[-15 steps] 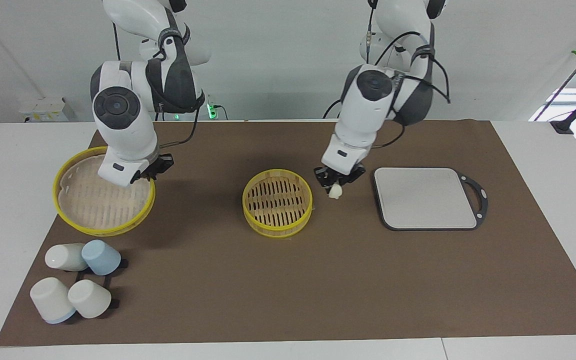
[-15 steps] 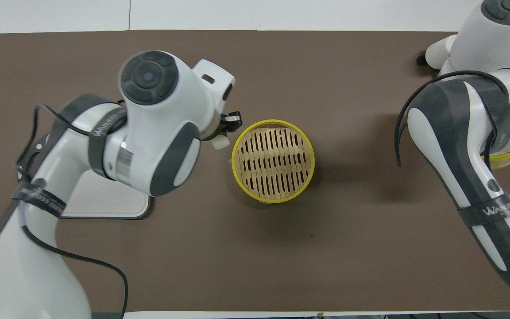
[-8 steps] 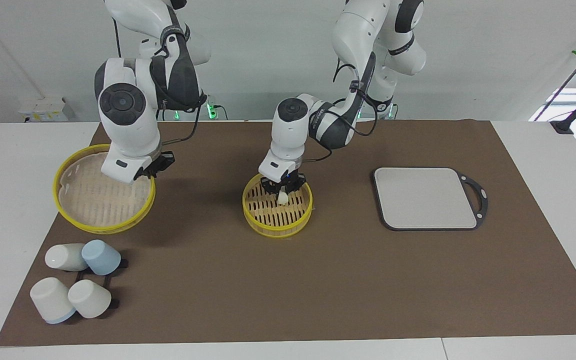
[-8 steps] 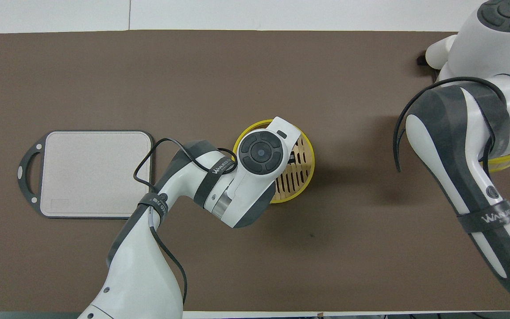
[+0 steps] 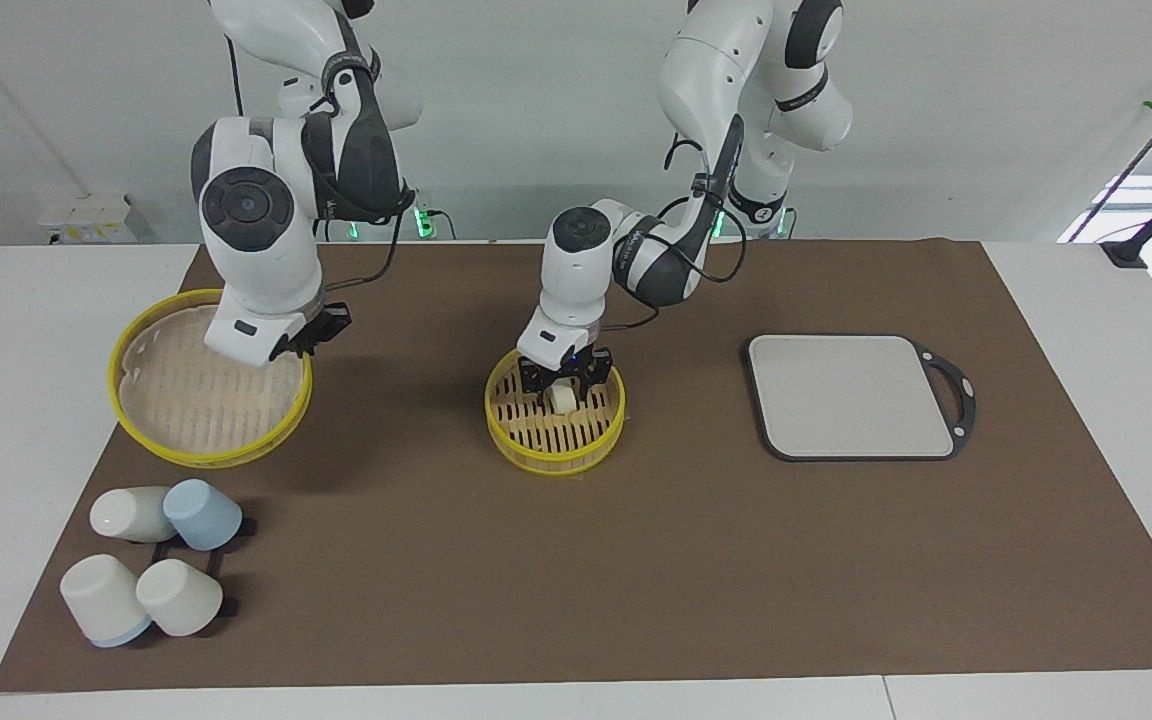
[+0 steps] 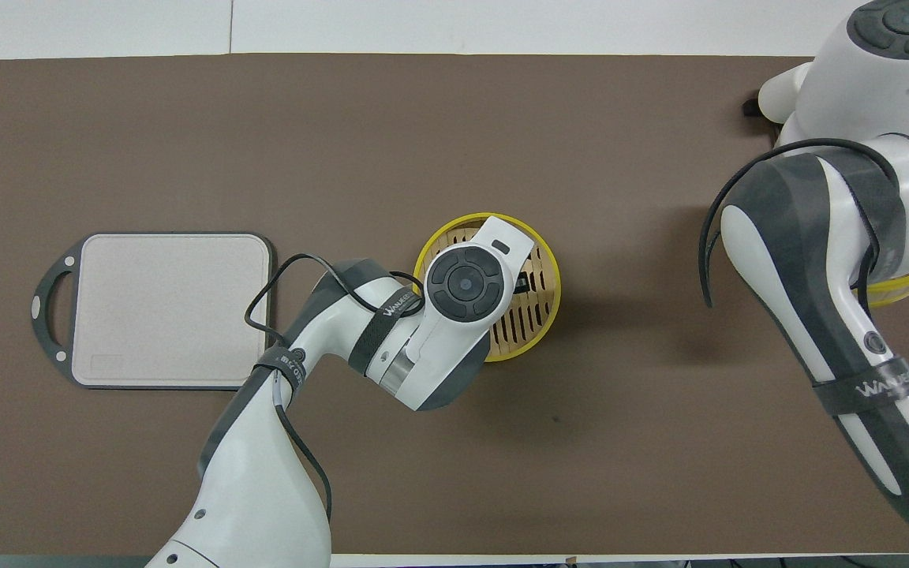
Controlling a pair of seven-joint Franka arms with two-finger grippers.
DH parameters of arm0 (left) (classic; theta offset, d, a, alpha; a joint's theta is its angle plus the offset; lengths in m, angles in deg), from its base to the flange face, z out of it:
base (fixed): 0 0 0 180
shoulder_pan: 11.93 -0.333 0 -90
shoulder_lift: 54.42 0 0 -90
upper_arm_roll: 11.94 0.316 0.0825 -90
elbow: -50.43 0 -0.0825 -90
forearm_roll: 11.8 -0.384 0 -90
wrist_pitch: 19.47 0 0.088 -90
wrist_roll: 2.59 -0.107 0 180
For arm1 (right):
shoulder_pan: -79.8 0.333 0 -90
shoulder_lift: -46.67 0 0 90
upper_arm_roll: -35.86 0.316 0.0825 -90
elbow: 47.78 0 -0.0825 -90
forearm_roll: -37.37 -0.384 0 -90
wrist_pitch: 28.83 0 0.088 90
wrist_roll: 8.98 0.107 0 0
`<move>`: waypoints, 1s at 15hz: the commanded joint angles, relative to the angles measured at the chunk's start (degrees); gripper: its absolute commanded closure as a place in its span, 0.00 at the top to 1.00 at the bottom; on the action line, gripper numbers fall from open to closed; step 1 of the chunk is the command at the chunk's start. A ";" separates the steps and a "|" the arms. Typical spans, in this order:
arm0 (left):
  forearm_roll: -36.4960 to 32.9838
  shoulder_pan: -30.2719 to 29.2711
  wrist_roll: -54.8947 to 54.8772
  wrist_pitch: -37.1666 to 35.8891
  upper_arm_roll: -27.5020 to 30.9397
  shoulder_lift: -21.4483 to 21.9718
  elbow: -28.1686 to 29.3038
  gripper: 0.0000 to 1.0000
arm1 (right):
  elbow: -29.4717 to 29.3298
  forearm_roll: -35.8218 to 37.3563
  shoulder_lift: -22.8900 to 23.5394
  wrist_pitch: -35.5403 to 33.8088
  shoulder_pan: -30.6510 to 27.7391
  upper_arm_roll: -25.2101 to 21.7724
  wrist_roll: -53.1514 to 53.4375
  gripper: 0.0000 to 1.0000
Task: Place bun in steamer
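Note:
The small steamer tier [image 5: 554, 456] with yellow rim and slatted floor stands mid-table. The cream bun [image 5: 563, 398] rests on its floor. My left gripper [image 5: 564, 384] is down inside the tier, fingers spread open on either side of the bun. In the overhead view the left wrist covers the bun and much of the tier [image 6: 540, 317]. The larger steamer tier [image 5: 204, 456] is toward the right arm's end. My right gripper [image 5: 308, 336] holds that tier up by its rim and waits.
A grey square board with a black handle [image 5: 851, 396] lies toward the left arm's end, also in the overhead view [image 6: 162, 309]. Several white and blue cups [image 5: 151, 565] lie farther from the robots than the larger tier.
My left gripper carried the bun from beside the board over into the small tier, lowered it and opened; the bun now lies on the slats. The right arm barely moved.

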 commanded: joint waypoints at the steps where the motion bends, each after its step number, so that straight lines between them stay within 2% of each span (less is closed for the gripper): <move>1: -1.02 -0.90 0.59 -4.34 0.93 4.98 1.54 1.00 | 1.43 -1.08 -1.77 0.94 -0.49 0.35 -0.33 0.00; 3: -0.76 -5.11 -1.60 -11.09 0.75 10.59 1.54 1.00 | 1.25 -6.08 -1.77 1.12 -0.84 0.26 2.65 0.00; 6: -0.40 -11.53 -6.61 -22.52 0.75 18.68 1.02 1.00 | 1.25 -8.11 -1.77 3.13 0.04 0.61 4.24 0.00; 7: -0.40 -14.42 -8.98 -26.04 0.84 21.49 1.01 1.00 | 1.34 -11.34 -1.85 4.62 0.21 0.87 6.77 0.00; 8: -0.40 -18.02 -12.91 -29.90 1.10 23.87 0.75 1.00 | 1.34 -15.81 -1.85 7.24 2.30 1.14 11.49 0.00; 9: -0.49 -21.36 -17.91 -32.98 1.37 25.64 0.58 1.00 | 1.51 -16.82 -1.85 11.01 6.85 1.14 16.24 0.00; 10: -0.84 -25.05 -23.88 -36.15 1.46 26.96 0.14 1.00 | 2.30 -16.83 -1.85 16.79 11.94 1.05 22.03 0.00; 12: -1.10 -32.09 -36.63 -40.12 1.46 28.46 -0.21 1.00 | 3.01 -17.00 -1.42 22.72 16.81 1.14 33.12 0.00; 14: -2.24 -37.98 -45.08 -42.67 1.46 28.64 -1.79 1.00 | 4.06 -17.00 -0.54 27.64 21.90 1.05 36.23 0.00; 15: -3.90 -38.96 -47.91 -43.12 1.46 28.64 -2.23 1.00 | 5.46 -17.00 -0.28 29.75 22.71 1.14 37.28 0.00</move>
